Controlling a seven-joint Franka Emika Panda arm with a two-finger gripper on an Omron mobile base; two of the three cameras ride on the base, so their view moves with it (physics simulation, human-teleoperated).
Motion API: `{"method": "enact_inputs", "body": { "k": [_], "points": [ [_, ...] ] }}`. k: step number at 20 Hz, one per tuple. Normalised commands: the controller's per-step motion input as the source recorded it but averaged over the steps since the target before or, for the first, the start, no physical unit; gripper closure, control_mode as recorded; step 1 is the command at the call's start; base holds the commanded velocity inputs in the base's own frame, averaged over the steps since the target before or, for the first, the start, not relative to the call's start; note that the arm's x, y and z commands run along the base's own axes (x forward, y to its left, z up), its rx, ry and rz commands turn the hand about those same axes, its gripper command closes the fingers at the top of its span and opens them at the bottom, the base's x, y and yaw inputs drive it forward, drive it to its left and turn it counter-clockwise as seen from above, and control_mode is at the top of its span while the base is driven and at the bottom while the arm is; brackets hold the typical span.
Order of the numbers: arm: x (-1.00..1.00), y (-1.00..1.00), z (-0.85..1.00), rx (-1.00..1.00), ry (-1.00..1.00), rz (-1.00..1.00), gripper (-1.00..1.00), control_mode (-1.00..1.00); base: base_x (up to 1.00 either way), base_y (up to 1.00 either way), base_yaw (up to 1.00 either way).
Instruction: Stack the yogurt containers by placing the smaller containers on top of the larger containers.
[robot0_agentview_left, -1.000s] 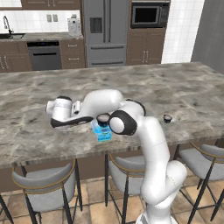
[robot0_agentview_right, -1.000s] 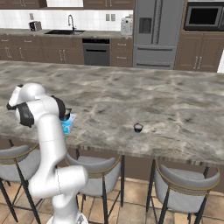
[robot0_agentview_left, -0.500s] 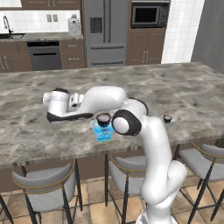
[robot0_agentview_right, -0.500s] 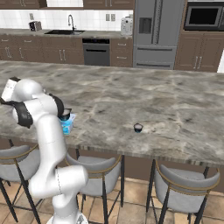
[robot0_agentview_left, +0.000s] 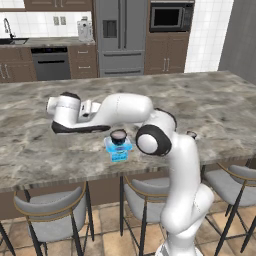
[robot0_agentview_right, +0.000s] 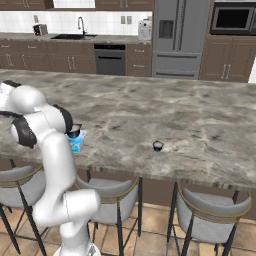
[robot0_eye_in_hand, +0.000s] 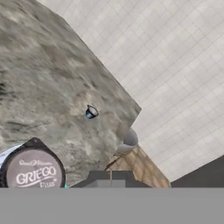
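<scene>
Edge: blue tub near the counter front edge.
Stack: dark cup atop tub.
Tiny cup: well apart.
Fingers: cannot tell.

I am watching through two base cameras sitting behind the arm, left and right, both looking forward and down over the marble island counter toward the kitchen wall. They are sharing the blue tub and fridge. My hand camera is looking obliquely along the counter, close over the tub.

marble island, steel fridge, grey stools
</scene>
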Motion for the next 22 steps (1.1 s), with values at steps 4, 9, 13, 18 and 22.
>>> {"method": "enact_inputs", "body": {
  "k": [4, 9, 13, 18, 22],
  "points": [
    [-0.46, -0.43, 0.35, 0.23, -0.14, 0.0, 1.0, -1.0, 0.0, 0.0, 0.0],
    [-0.45, -0.56, 0.36, 0.26, -0.12, 0.0, 1.0, -1.0, 0.0, 0.0, 0.0],
    [-0.34, -0.56, 0.39, 0.24, -0.06, 0.0, 1.0, -1.0, 0.0, 0.0, 0.0],
    [-0.36, -0.54, 0.31, 0.19, -0.02, 0.02, 1.0, -1.0, 0.0, 0.0, 0.0],
    [-0.4, -0.51, 0.22, 0.16, 0.0, 0.03, 1.0, -1.0, 0.0, 0.0, 0.0]
  ]
}}
